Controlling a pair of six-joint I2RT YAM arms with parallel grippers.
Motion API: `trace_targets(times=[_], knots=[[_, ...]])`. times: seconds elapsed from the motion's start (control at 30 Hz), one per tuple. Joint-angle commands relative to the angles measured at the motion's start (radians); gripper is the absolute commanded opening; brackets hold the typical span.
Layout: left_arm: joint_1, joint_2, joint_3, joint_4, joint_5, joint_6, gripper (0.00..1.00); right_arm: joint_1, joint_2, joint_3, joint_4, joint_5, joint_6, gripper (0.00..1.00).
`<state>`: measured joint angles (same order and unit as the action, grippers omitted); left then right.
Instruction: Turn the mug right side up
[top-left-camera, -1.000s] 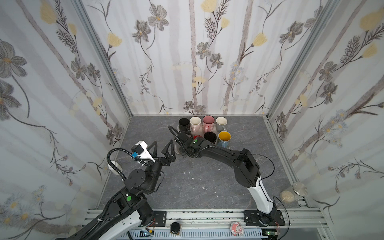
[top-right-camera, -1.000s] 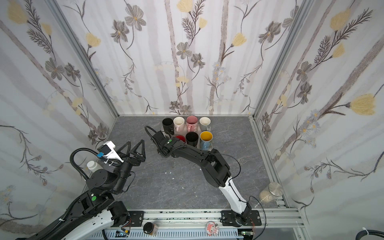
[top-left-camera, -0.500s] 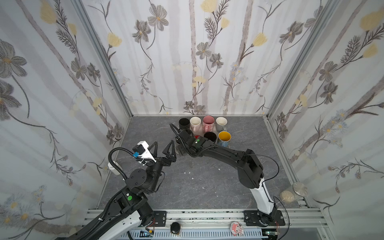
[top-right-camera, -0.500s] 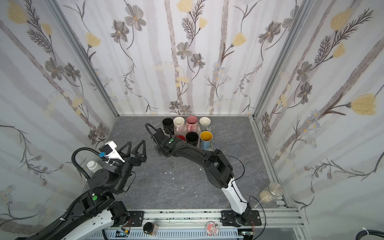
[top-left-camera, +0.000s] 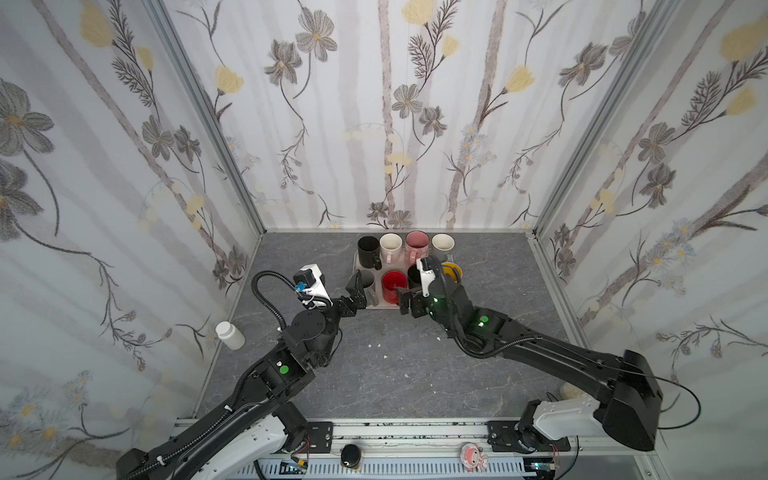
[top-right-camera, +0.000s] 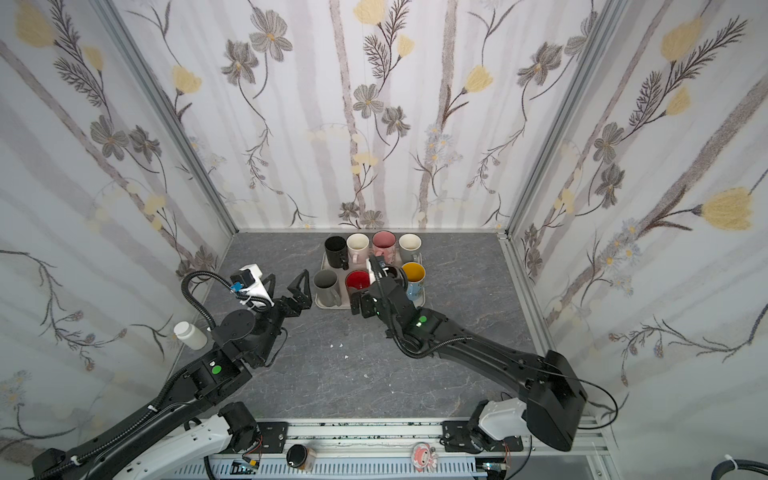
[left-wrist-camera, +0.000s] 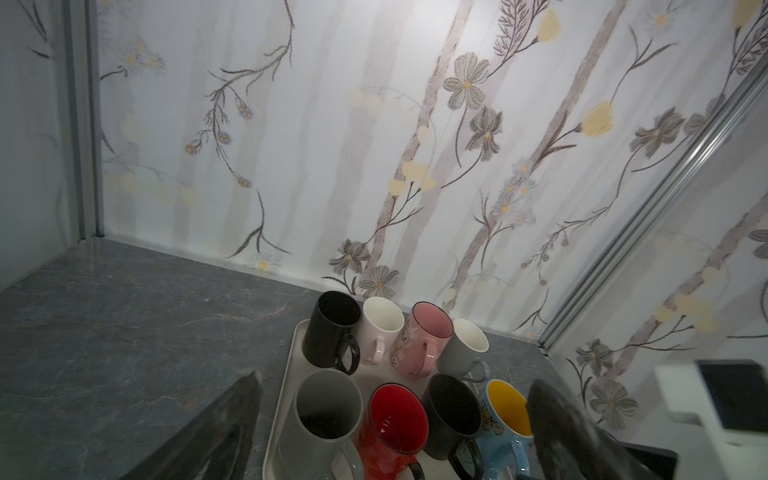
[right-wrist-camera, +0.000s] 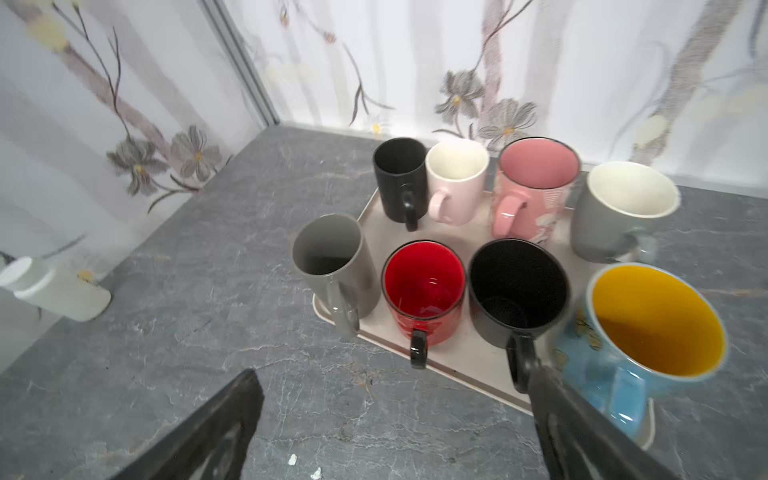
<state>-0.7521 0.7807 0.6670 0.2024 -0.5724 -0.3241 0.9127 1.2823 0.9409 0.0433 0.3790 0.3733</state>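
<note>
**Right gripper released; grey mug stands mouth up on the tray**

The grey mug (top-right-camera: 328, 291) stands upright at the near left corner of the beige tray (right-wrist-camera: 461, 357). Its handle faces the near side, and it is just left of the red mug (right-wrist-camera: 424, 291). One second ago the right gripper (right-wrist-camera: 390, 378) was clenched at this mug. It is now released, jaws spread wide with nothing between them, and has drawn back over the table (top-right-camera: 374, 365) along the tray's near edge.

In the right wrist view one of its fingers overlaps the handle of the near black mug (right-wrist-camera: 517, 291) and the side of the blue mug (right-wrist-camera: 648, 332). Whether it touches either cannot be told.

The left gripper (top-right-camera: 289, 279), likewise released and empty, hovers just left of the tray. It is close to the grey mug, with no visible contact. A white bottle (top-right-camera: 189, 334) sits well apart by the left wall.

All eight mugs, in two rows of four, show open mouths in both top views, and no upturned base is visible. The turn therefore appears complete and the mug set down. What remains is judged to be only the right arm's retreat, where the finger beside the black mug's handle could snag it.
</note>
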Motion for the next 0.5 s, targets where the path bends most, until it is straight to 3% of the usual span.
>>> trace_targets(times=[0.0, 0.23, 0.33, 0.47], knots=[[0.088, 0.058, 0.030, 0.038, 0.056, 0.013, 1.00, -0.021, -0.121, -0.116, 0.169, 0.045, 0.056, 1.00], [0.332, 0.230, 0.005, 0.135, 0.139, 0.082, 1.00, -0.048, -0.297, -0.239, 0.102, 0.193, 0.077, 1.00], [0.447, 0.302, -0.048, 0.238, 0.204, 0.109, 1.00, -0.084, -0.341, -0.259, 0.062, 0.185, 0.084, 1.00], [0.561, 0.385, -0.115, 0.324, 0.184, 0.176, 1.00, -0.140, -0.391, -0.290, 0.047, 0.170, 0.079, 1.00]])
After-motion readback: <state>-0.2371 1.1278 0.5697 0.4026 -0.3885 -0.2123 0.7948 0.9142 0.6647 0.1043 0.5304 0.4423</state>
